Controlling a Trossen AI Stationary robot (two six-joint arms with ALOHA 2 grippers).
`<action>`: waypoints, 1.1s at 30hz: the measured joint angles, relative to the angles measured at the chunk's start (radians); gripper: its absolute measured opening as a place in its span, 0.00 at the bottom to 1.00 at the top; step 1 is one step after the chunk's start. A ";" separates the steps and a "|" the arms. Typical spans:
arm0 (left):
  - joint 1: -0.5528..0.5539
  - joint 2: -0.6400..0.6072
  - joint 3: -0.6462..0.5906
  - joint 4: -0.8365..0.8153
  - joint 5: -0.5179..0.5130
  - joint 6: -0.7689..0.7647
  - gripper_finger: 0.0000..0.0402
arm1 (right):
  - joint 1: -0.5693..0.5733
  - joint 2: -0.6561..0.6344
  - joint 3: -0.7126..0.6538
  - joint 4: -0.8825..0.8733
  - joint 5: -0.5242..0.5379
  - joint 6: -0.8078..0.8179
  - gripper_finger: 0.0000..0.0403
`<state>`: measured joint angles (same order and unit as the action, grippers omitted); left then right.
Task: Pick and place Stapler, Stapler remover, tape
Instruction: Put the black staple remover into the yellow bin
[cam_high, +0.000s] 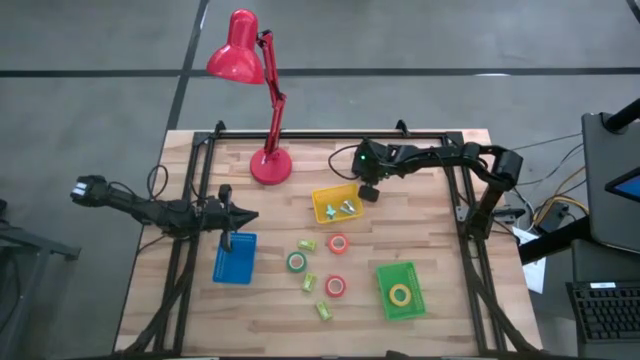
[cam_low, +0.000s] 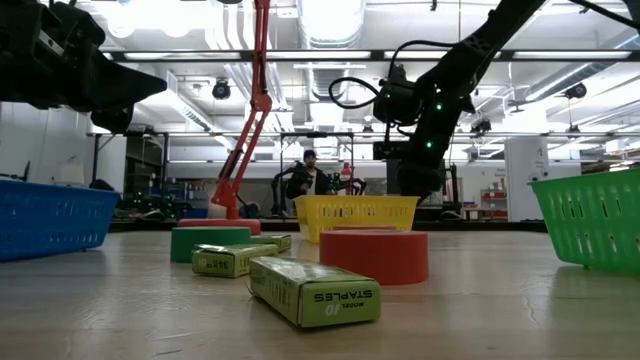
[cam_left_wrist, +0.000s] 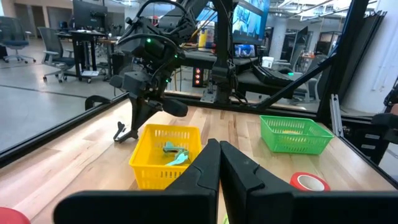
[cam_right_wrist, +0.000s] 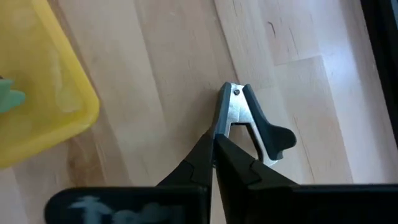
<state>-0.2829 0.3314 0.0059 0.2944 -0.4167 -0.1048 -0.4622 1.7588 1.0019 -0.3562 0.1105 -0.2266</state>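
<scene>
My right gripper (cam_right_wrist: 214, 140) is shut at a black-and-silver staple remover (cam_right_wrist: 249, 121), just right of the yellow basket (cam_high: 337, 205), which holds teal staple removers (cam_left_wrist: 174, 152). My left gripper (cam_left_wrist: 219, 152) is shut and holds nothing; it hovers over the far edge of the blue basket (cam_high: 234, 258). A yellow tape roll (cam_high: 401, 295) lies in the green basket (cam_high: 400, 290). A green roll (cam_high: 297, 262), a red roll (cam_high: 338, 243) and an orange-red roll (cam_high: 336, 286) lie flat on the table. I see no stapler. My right gripper pinches the staple remover at the free end of one metal jaw (cam_right_wrist: 222, 124), with only its fingertips on it. The fingers come from above, slanting in from the table's right. The remover sticks out beyond the tips, low over the wood; I cannot tell whether it rests on the table.
A red desk lamp (cam_high: 270, 165) stands at the far edge, left of the yellow basket. Lime-green staple boxes (cam_high: 306, 245), (cam_high: 309, 283), (cam_high: 323, 310) lie among the tape rolls. A black frame rail (cam_high: 330, 135) runs along the far edge. People show in the room beyond.
</scene>
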 joint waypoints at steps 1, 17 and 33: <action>0.000 0.000 0.000 0.000 0.000 0.000 0.02 | 0.000 -0.004 0.000 -0.001 0.011 0.010 0.02; 0.000 0.000 0.000 0.000 0.000 0.000 0.02 | 0.082 -0.172 -0.001 0.001 0.099 0.104 0.02; 0.000 0.000 0.000 0.000 0.000 0.000 0.02 | 0.374 -0.224 0.000 0.101 0.101 0.198 0.02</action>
<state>-0.2832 0.3317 0.0059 0.2947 -0.4164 -0.1047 -0.0880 1.5350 1.0019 -0.2552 0.2115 -0.0284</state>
